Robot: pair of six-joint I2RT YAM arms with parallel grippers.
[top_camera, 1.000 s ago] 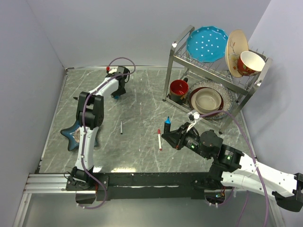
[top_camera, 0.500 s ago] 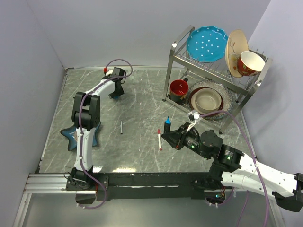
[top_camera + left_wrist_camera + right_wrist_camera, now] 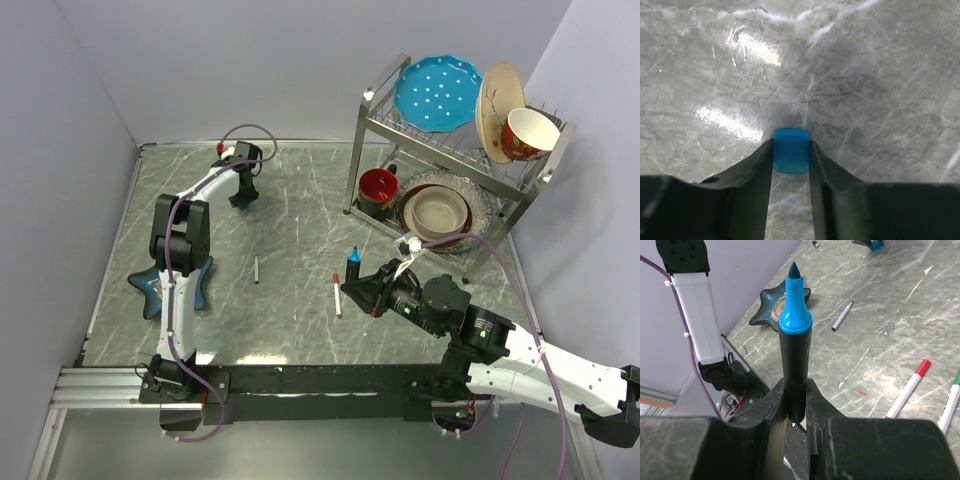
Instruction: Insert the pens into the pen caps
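Pinching the blue cap (image 3: 791, 152) on the far-left tabletop (image 3: 880, 75) with my left claw (image 3: 790, 145); my right claw (image 3: 796, 387) clamps the blue pen (image 3: 794, 355) tip-up, ready for capping.

**Marble counter, pens scattered**

The grey counter (image 3: 300, 200) carries a blue cap (image 3: 791, 151) between the left pincer's (image 3: 791, 146) fingers. A red-tipped pen (image 3: 337, 298) lies just beside the right pincer (image 3: 350, 290). A dark-tipped pen (image 3: 256, 269) lies between both pincers, and a dish rack (image 3: 360, 150) stands beyond the right one.
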